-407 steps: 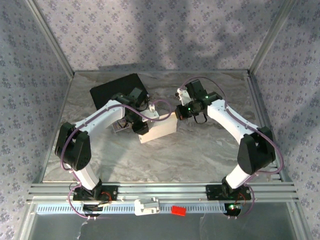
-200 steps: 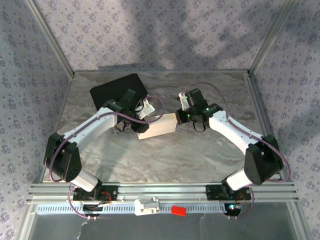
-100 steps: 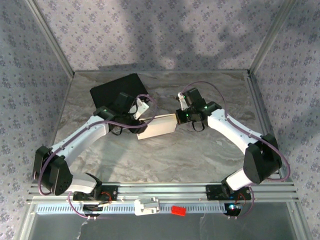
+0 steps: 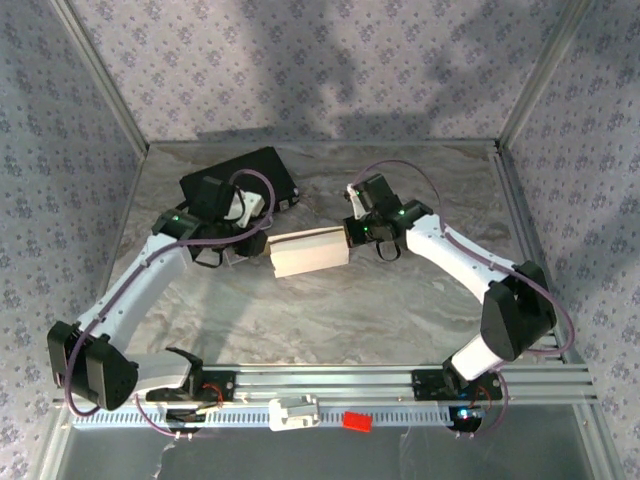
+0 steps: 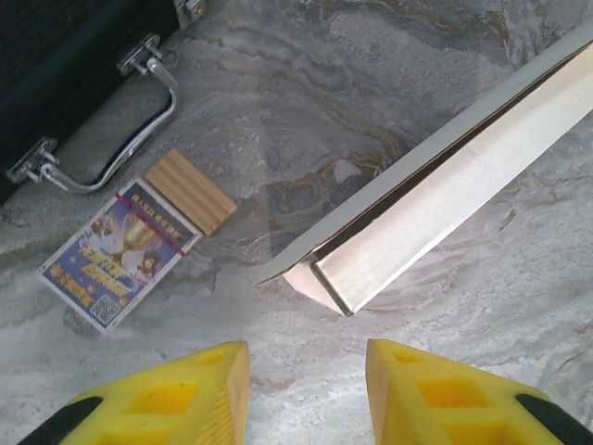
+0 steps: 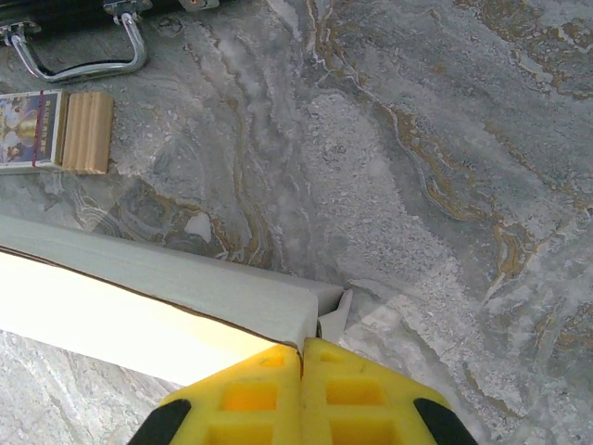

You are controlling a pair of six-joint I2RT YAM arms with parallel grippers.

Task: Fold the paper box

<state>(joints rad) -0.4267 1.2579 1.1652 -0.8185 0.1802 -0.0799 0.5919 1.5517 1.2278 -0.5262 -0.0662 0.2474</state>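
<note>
The paper box [image 4: 310, 250] lies in the middle of the table as a long white, partly closed shape, its top flap a little raised. In the left wrist view its left end [image 5: 408, 232] shows an open corner just ahead of my left gripper [image 5: 308, 380], which is open and apart from it, with bare table between its yellow fingers [image 5: 199, 389]. From above, the left gripper [image 4: 252, 243] sits just left of the box. My right gripper [image 4: 350, 232] is at the box's right end. Its fingers [image 6: 250, 394] are pressed together on the thin end edge of the box [image 6: 185, 297].
A black case [image 4: 235, 178] with a metal handle [image 5: 120, 139] lies at the back left. A small printed card [image 5: 116, 252] and a ridged wooden block [image 5: 190, 190] lie between the case and the box. Aluminium rails edge the table.
My left arm has swung back to the left and its gripper has come away from the box's left end. The right gripper has stayed shut at the right end; the box has shifted slightly left.
</note>
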